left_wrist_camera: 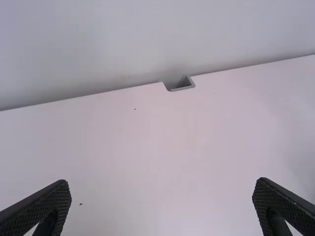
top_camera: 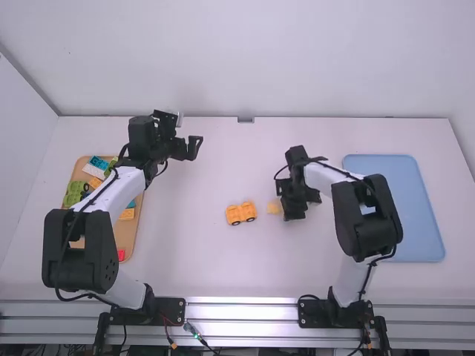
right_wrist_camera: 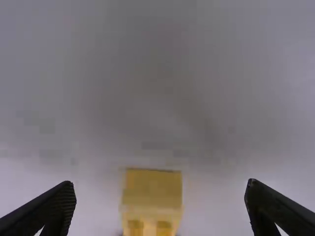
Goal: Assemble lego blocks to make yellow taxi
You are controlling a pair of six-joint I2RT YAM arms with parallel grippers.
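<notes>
The right hand (top_camera: 291, 209) is wide open by a small block (top_camera: 274, 206), and the yellow car (top_camera: 240, 213) is near.
The car is on the worktop (top_camera: 215, 267), between the two arms, with its wheels on the side near the robot. The small block is yellow and is between the car and the right hand. In the right wrist view, a yellow block (right_wrist_camera: 151, 196) shows between the two wide-apart fingers, with room on both sides; it is too blurry to see its bumps. The left hand (top_camera: 191, 147) is wide too, with nothing in it, past the far end of the brown tray (top_camera: 134, 241). Green (top_camera: 73, 194), blue, orange and red (top_camera: 121, 255) blocks are in that tray, partly under the left arm. The blue tray (top_camera: 415, 241) is on the right.
</notes>
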